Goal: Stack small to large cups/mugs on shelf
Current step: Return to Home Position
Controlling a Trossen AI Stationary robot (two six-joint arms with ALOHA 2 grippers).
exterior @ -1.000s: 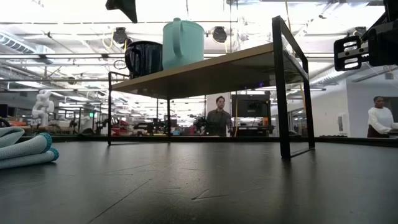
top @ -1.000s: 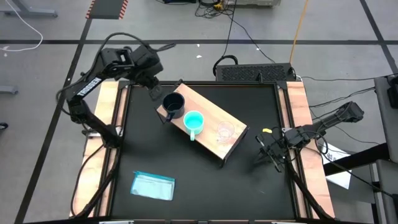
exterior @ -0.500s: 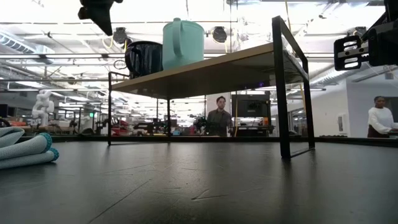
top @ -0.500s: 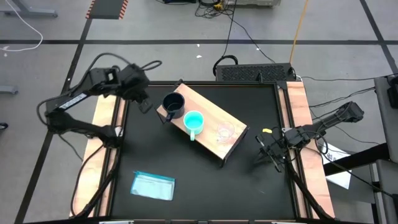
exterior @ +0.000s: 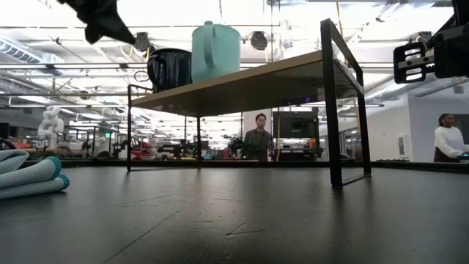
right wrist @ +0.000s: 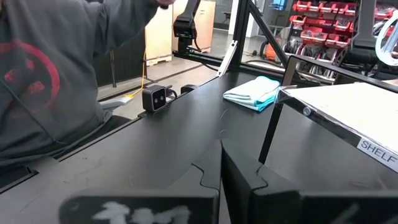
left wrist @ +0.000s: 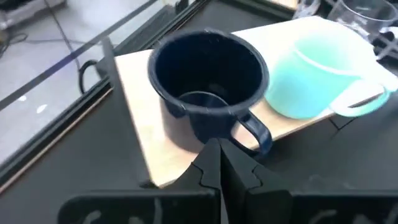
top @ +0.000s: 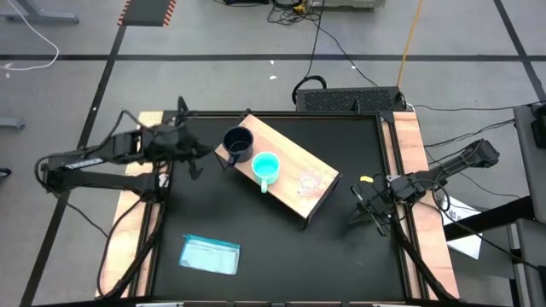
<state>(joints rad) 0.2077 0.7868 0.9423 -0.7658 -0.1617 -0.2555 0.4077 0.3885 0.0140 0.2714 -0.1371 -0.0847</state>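
Observation:
On the light-wood shelf (top: 290, 183) three vessels stand upright on their bases in a row. The navy mug (top: 238, 143) is at the shelf's far left end, the turquoise mug (top: 265, 166) is in the middle, and the clear cup (top: 309, 179) comes after it. My left gripper (top: 194, 164) is shut and empty, left of the shelf; in its wrist view the navy mug (left wrist: 208, 68) lies just beyond its shut tips (left wrist: 219, 163). At the table's right edge my right gripper (top: 367, 213) waits, shut and empty.
A flat light-blue packet (top: 210, 254) lies near the table's front left. The shelf stands on thin dark legs (exterior: 331, 110), with open space under it. A person in a grey top (right wrist: 56, 74) is beside the table in the right wrist view.
My left gripper has gone lower beside the navy mug; it stays shut. The mugs and the cup have not moved.

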